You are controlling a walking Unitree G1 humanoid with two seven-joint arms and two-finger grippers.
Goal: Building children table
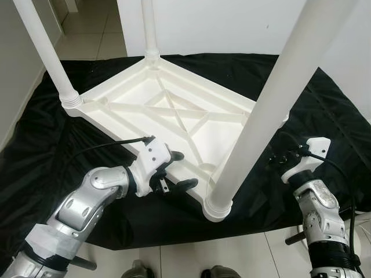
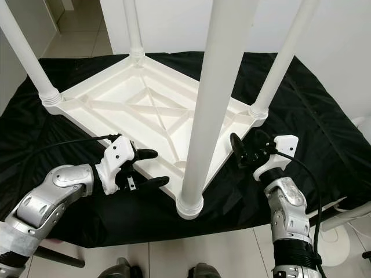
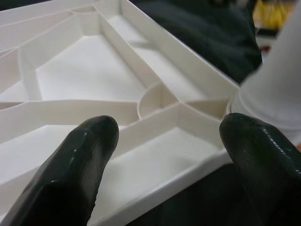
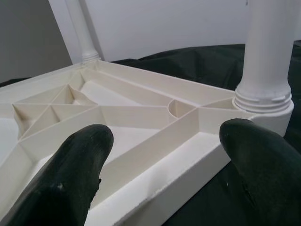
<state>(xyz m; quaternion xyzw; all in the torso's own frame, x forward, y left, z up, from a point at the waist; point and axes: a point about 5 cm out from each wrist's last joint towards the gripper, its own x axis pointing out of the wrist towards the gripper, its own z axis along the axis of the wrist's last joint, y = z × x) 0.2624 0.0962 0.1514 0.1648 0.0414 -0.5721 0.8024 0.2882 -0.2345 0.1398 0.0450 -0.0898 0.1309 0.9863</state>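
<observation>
The table (image 2: 151, 107), white plastic and upside down on a black sheet (image 2: 324, 133), shows its ribbed underside with four legs screwed upright into the corners. Its near edge lies between the spread fingers of my left gripper (image 1: 177, 171); my right gripper (image 2: 239, 152) is open just beside the right edge. The leg tops are cut off, and the nearest leg (image 1: 261, 110) hides part of the far rim.

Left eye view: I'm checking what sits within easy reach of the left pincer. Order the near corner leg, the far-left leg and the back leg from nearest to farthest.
From the left pincer, open at the table's near edge:
1. Near corner leg, just to its right.
2. Far-left leg, at the left corner.
3. Back leg, at the far corner.
</observation>
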